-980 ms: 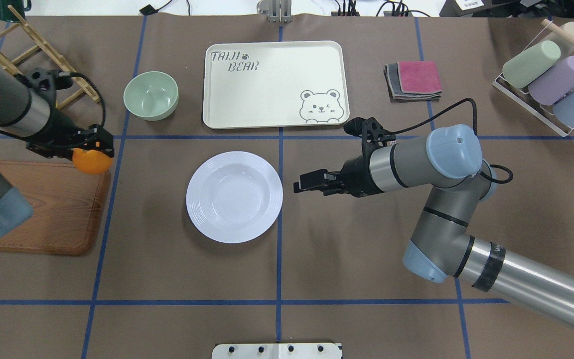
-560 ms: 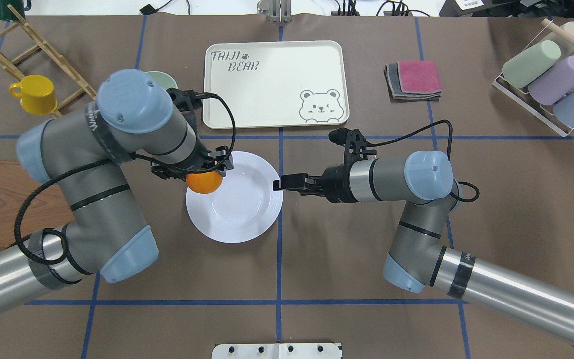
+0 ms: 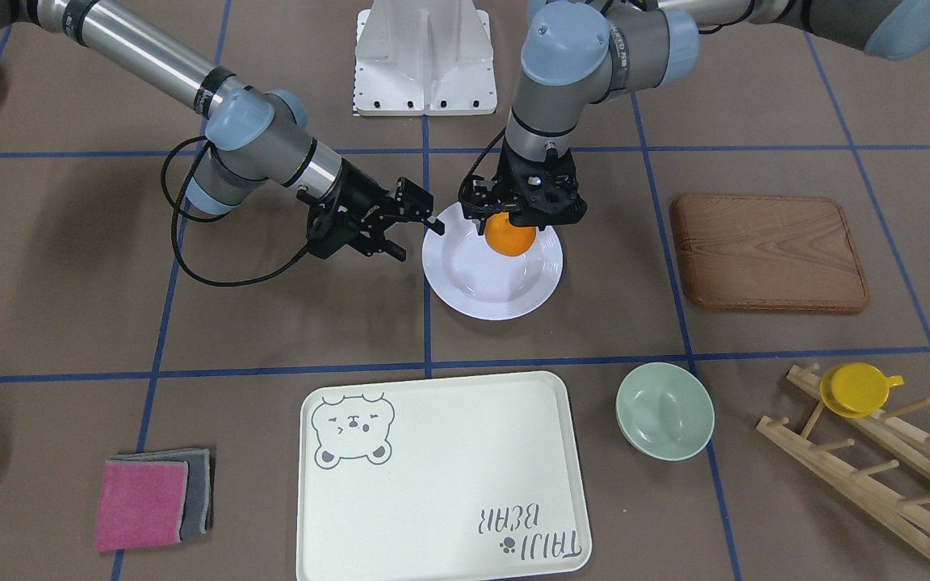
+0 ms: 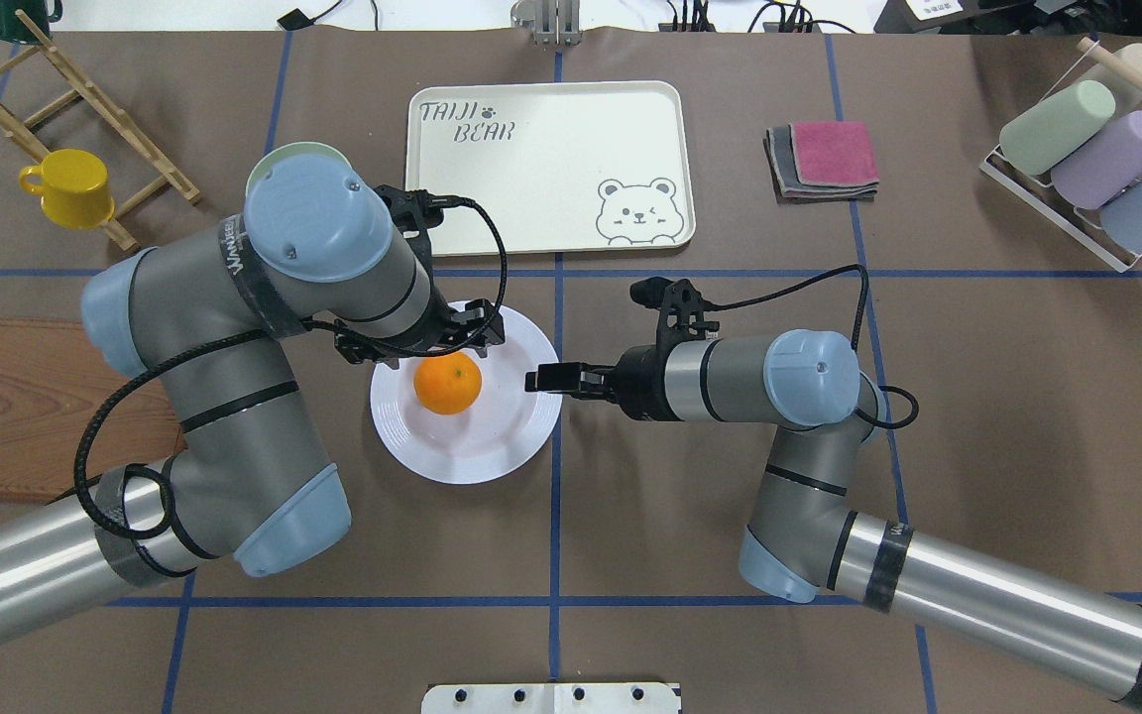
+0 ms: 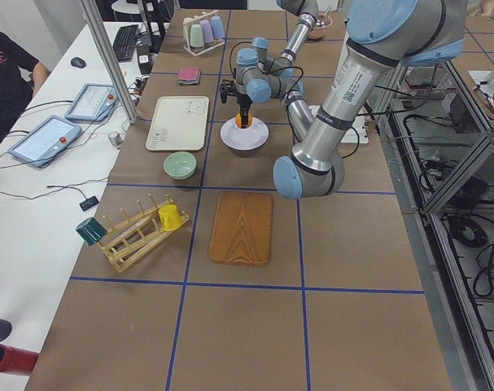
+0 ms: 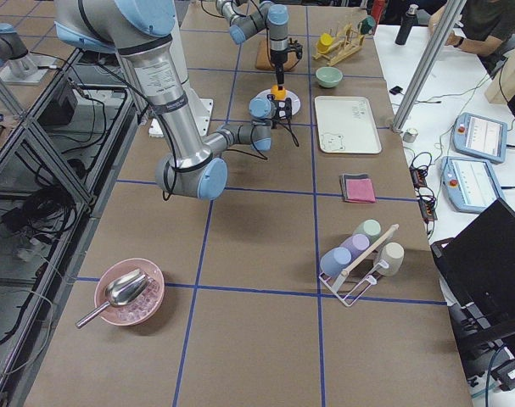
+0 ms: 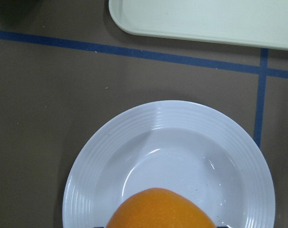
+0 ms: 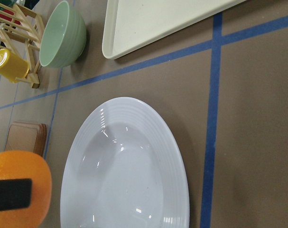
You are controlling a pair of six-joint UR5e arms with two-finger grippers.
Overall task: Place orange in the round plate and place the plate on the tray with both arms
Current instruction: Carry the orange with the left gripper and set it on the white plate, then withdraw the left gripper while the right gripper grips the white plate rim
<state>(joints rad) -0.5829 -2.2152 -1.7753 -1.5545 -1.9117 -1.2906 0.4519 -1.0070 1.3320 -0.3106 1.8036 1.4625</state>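
The orange (image 4: 447, 384) is coming free of my left gripper (image 4: 444, 365), which is opening just above it, over the well of the round plate (image 4: 467, 456). In the front view the orange (image 3: 510, 235) sits over the plate's (image 3: 489, 297) robot-side half. A black finger crosses the orange (image 8: 18, 173) in the right wrist view. My right gripper (image 3: 421, 240) is open and slants down, one fingertip at the plate's rim. The cream tray (image 4: 531, 169) with the bear drawing lies empty just beyond the plate.
A pale green bowl (image 3: 664, 410) stands beside the tray, mostly under my left arm in the overhead view. A wooden board (image 4: 16, 416) lies at left. At the far left is a yellow cup (image 4: 70, 186) on a wooden rack. Folded cloths (image 4: 824, 159) and a cup rack (image 4: 1096, 159) are at right.
My left arm swung from the wooden board to over the plate, carrying the orange. My right gripper slid left up to the plate's right rim.
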